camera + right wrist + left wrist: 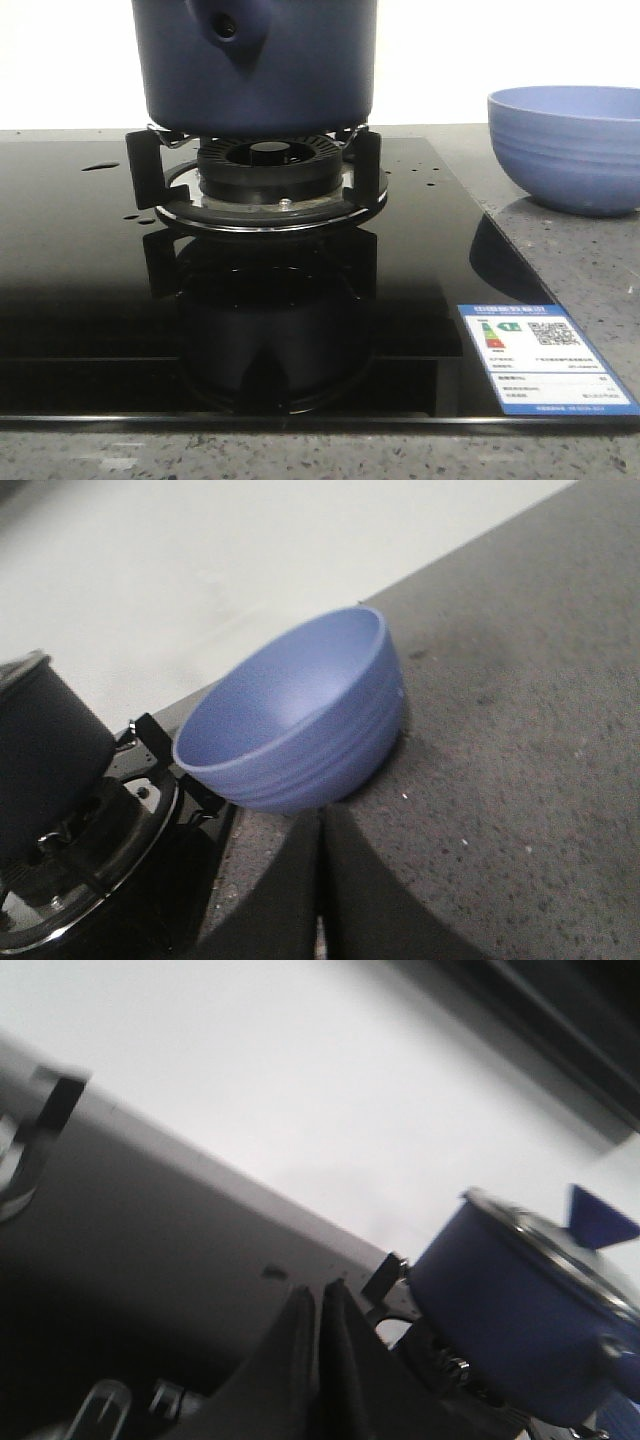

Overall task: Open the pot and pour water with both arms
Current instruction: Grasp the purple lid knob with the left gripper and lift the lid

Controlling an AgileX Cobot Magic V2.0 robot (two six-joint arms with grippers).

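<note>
Both claws pinched closed — pot [258,65] untouched.

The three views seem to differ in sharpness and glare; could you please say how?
Front view: sharp, white background blown out, pot mirrored in the glossy black cooktop. Left wrist view: soft and smeared with blur, bright wall washed out. Right wrist view: bowl fairly clear, evenly lit, its near pincer dark and unfocused.
</note>
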